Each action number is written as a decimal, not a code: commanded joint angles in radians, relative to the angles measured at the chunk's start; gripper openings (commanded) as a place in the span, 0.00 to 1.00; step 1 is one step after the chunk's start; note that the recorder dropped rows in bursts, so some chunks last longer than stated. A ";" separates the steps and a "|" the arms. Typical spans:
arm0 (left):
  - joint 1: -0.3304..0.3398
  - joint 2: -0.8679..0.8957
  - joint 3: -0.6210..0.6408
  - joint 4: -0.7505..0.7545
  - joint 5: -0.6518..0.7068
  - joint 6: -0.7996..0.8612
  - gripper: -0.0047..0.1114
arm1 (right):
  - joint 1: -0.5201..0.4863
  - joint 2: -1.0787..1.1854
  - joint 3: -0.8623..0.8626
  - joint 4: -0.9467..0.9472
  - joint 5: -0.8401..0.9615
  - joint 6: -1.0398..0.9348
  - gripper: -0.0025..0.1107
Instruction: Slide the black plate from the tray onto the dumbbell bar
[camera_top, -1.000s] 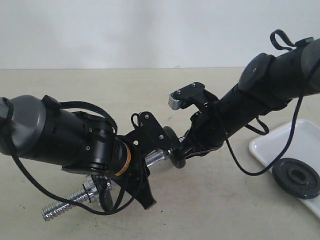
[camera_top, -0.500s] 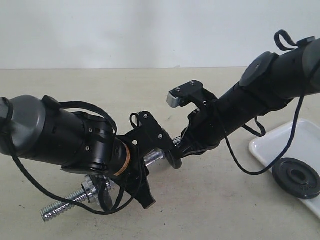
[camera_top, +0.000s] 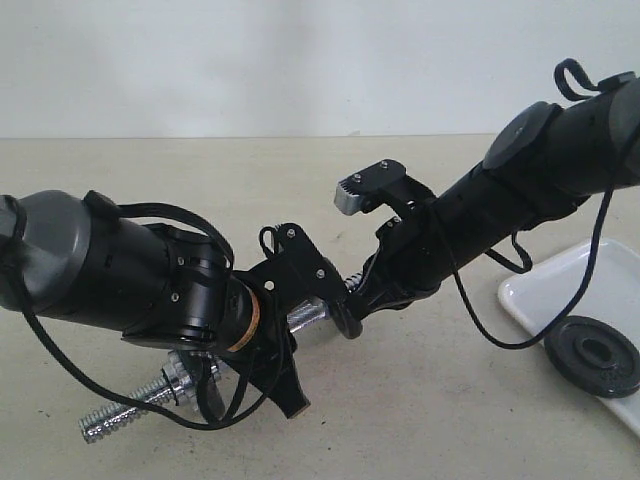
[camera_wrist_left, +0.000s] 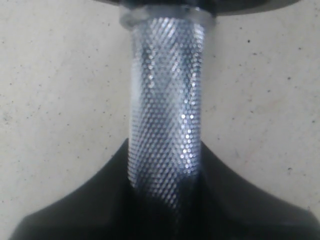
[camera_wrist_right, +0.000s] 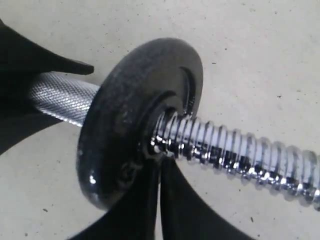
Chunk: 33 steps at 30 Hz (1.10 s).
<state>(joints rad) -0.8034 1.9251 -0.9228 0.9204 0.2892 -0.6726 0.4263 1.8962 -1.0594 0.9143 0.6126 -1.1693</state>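
The black plate (camera_top: 345, 318) (camera_wrist_right: 135, 120) is threaded on the chrome dumbbell bar (camera_top: 130, 408) (camera_wrist_right: 240, 150), standing where the thread meets the knurled grip (camera_wrist_left: 165, 100). My right gripper (camera_top: 356, 300) (camera_wrist_right: 160, 161) is shut, with only a sliver of gap. Its fingertips (camera_wrist_right: 150, 190) rest against the plate's face beside the bar, and nothing sits between them. My left gripper (camera_top: 295, 335) (camera_wrist_left: 165, 167) is shut on the bar's knurled middle and holds it above the table. The plate's edge (camera_wrist_left: 210, 4) shows just beyond that grip. The white tray (camera_top: 560, 285) lies at the right.
A second black disc (camera_top: 592, 355) lies flat in the tray near its front corner. A chrome collar (camera_top: 185, 372) sits on the bar's other threaded end, low at the left. The beige table (camera_top: 420, 420) spreads under both arms, with a white wall behind.
The right gripper has moved left and up along the bar, and the black plate has slid along the thread toward the left gripper. The left arm has barely moved.
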 joint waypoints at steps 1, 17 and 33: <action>-0.005 -0.022 -0.010 0.022 -0.049 -0.008 0.08 | 0.014 -0.054 0.001 -0.067 0.014 0.070 0.02; -0.005 -0.022 -0.010 0.022 -0.049 -0.008 0.08 | 0.014 -0.231 0.001 -0.997 0.055 0.811 0.02; -0.005 -0.022 -0.010 0.029 -0.053 -0.011 0.08 | 0.193 -0.481 0.159 -1.601 0.244 1.365 0.02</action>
<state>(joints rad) -0.8034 1.9251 -0.9228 0.9274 0.2652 -0.6726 0.5518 1.4716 -0.9759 -0.5019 0.8459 0.0113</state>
